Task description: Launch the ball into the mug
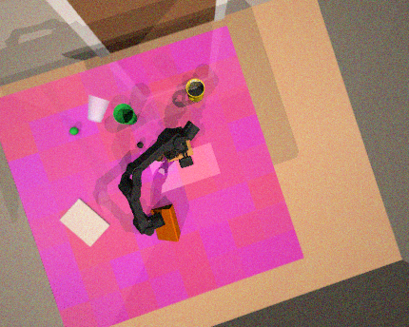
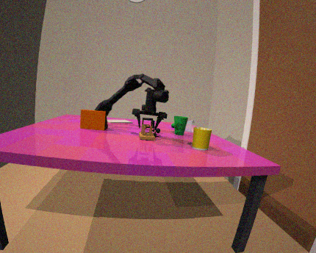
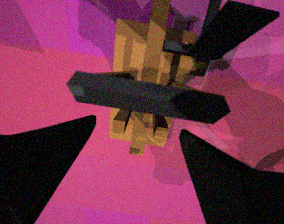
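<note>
- Taking the top view left to right, with the catapult as the dial's centre: the green ball (image 1: pixel 73 130) lies toward ten o'clock, well apart from it.
- White slab (image 1: pixel 84 222) (image 2: pixel 120 121) at eight o'clock, with open table (image 1: pixel 39 171) (image 2: pixel 100 154) between it and the green ball.
- White cup (image 1: pixel 97 109) (image 2: pixel 189 126) and green mug (image 1: pixel 124 112) (image 2: pixel 180 125) toward ten; they would crowd a sweep that way.
- Dark ball (image 1: pixel 140 144) (image 2: pixel 157 130) at nine, not in either mug. Which ball the task means, I can't tell.
- Orange box (image 1: pixel 168 227) (image 2: pixel 93 120) near half past six, close beside the arm's base, so little room there.
- Catapult (image 1: pixel 190 148) (image 2: pixel 147 138) (image 3: pixel 124 45) upright on the table. Loading can't be confirmed.
- Gripper (image 1: pixel 177 153) (image 2: pixel 150 126) (image 3: pixel 139 126) over it, nearly fully open, holding nothing.
- Yellow mug (image 1: pixel 196 97) (image 2: pixel 201 139) just past twelve, standing, no ball seen inside; a landed shot looks left to do. Aim is hard to judge.
- Table's right edge is well off at three; wide room toward four and five.
</note>
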